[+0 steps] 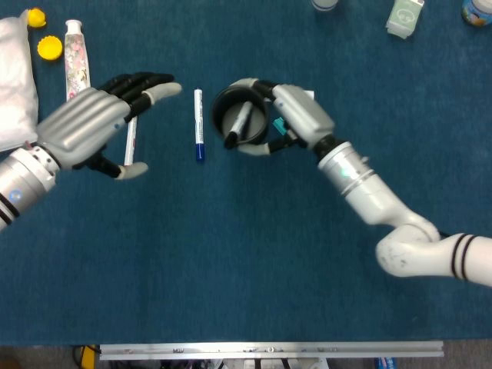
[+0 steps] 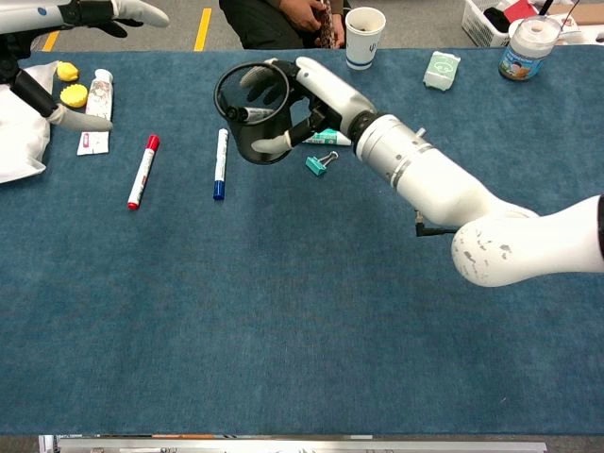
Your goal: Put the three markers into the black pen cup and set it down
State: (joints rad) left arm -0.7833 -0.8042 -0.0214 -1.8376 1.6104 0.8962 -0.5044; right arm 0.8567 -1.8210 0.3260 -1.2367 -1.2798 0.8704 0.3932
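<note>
My right hand [image 1: 301, 114] grips the black pen cup [image 1: 240, 127] around its side and holds it tilted above the table, also seen in the chest view as the cup [image 2: 259, 125] in the hand [image 2: 319, 94]. A black marker [image 1: 238, 124] lies inside the cup. A blue-capped marker [image 1: 198, 123] lies on the cloth left of the cup. A red-capped marker [image 2: 143, 170] lies further left, partly hidden in the head view under my left hand [image 1: 86, 127]. That hand hovers with fingers spread and holds nothing.
A teal binder clip [image 2: 319, 165] and a glue stick [image 2: 330, 138] lie just right of the raised cup. A toothpaste tube [image 1: 76, 48], yellow caps [image 1: 50, 48] and a white bag [image 1: 15, 84] sit at the far left. A paper cup [image 2: 364, 36] stands at the back.
</note>
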